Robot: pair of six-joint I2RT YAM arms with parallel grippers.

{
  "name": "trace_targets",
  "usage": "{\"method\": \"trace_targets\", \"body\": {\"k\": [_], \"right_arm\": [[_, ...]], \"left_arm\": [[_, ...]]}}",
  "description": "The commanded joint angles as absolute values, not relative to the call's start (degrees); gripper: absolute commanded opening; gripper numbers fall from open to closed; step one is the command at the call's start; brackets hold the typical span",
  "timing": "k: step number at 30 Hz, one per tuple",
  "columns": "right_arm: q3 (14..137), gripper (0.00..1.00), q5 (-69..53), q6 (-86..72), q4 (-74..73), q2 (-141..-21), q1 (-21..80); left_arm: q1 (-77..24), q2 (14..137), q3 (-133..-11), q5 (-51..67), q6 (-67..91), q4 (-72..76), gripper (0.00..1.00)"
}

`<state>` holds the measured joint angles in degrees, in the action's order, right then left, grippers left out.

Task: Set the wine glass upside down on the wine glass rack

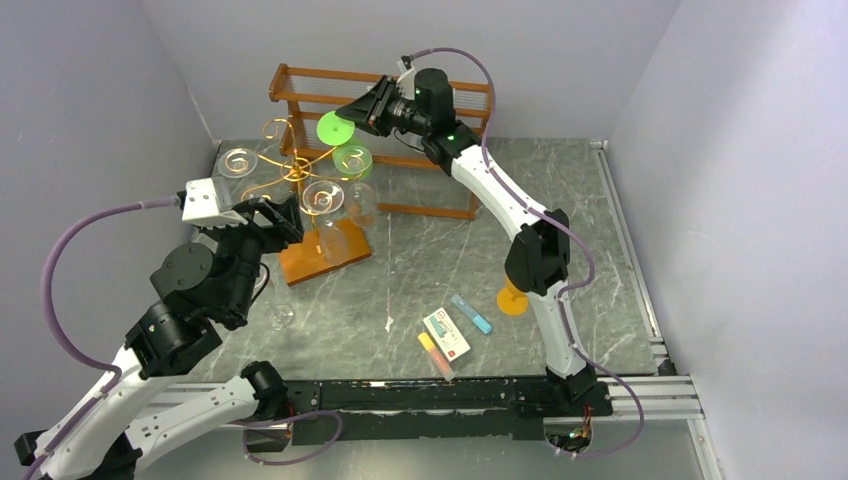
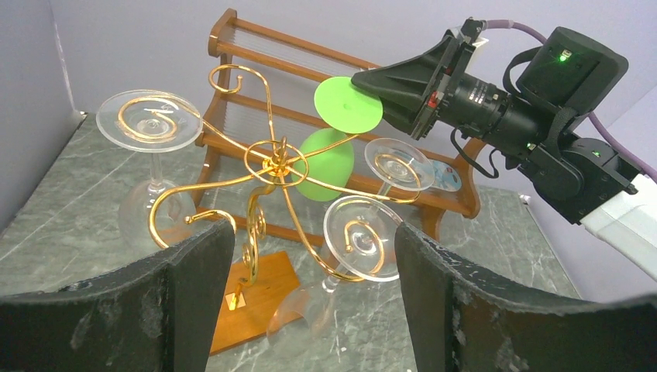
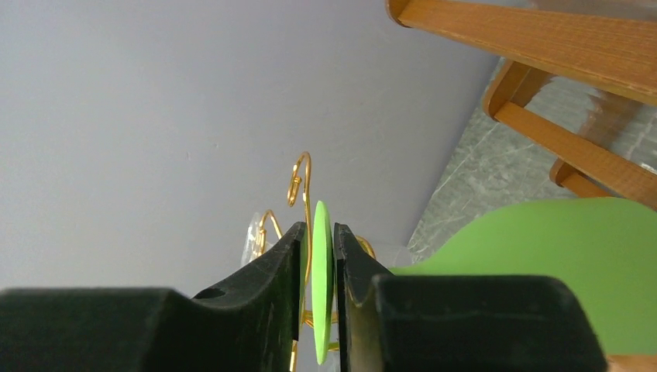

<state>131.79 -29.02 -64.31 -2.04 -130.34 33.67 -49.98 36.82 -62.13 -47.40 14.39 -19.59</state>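
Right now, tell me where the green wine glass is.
The green wine glass is upside down, left of centre in the top view, at the wine glass rack, before the wooden shelf, its foot between the fingers of the right gripper.

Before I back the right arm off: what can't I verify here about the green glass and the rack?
- Whether the stem of the green wine glass sits in an arm of the wine glass rack: top view, the glass's foot covers it; right wrist, its own fingers block it.
- Whether the right jaws pinch the glass's foot or just flank it: right wrist, gaps too thin.
- The orange object: top view, right arm hides most.
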Motion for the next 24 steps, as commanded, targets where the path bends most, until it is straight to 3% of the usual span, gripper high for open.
{"method": "trace_targets", "body": {"k": [1,10,18,24], "right_arm": [[134.7,0.25,-31.1,-63.2,-1.2,-132.2,33.9],[136.1,0.45,-31.1,-57.3,0.8,-133.3,33.9],[136.8,0.63,-23.2,-47.7,-4.3,-132.2,33.6],[132.5,0.69,-17.8,-41.7,-2.2,-126.1,33.2]], "left_arm": [[-49.8,36.4,-61.6,-48.5,14.5,-20.0,0.80],[-49.9,36.5,-61.6,-48.3,14.4,-20.0,0.80],[-49.8,36.3,-62.4,-48.4,14.6,-20.8,0.80],[-49.8,36.0,-63.5,-47.4,14.4,-21.5,0.82]]}}
